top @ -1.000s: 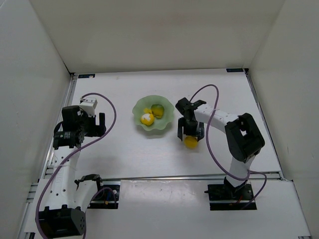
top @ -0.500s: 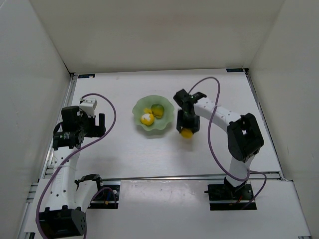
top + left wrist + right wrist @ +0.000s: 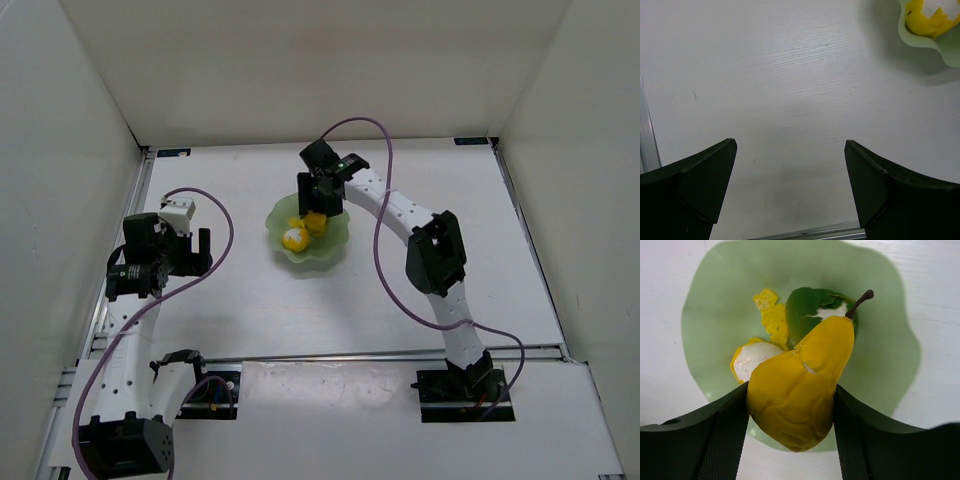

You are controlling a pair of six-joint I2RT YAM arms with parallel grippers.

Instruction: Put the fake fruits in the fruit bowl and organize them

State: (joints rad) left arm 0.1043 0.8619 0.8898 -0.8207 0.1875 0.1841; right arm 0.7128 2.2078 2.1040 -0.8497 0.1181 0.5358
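Note:
My right gripper [image 3: 316, 208] is opening around the yellow pear [image 3: 800, 385], its brown stem pointing away, and has it above the pale green scalloped fruit bowl [image 3: 880, 365], which also shows in the top view [image 3: 338, 243]. In the bowl lie the yellow-and-white lumpy fruit [image 3: 751, 358], also seen from above [image 3: 294, 239], and the green-yellow oval fruit [image 3: 807, 307], partly hidden behind the pear. My left gripper [image 3: 790, 175] is open and empty over bare table at the left [image 3: 190, 250]. The left wrist view catches the bowl's rim [image 3: 935, 47] and the lumpy fruit [image 3: 930, 17].
White walls enclose the table on three sides. A metal rail [image 3: 350, 354] runs along the near edge. Purple cables loop from both arms [image 3: 385, 230].
My right gripper has carried the pear up from the table right of the bowl, leftward and farther away, to over the bowl. The left arm has not moved.

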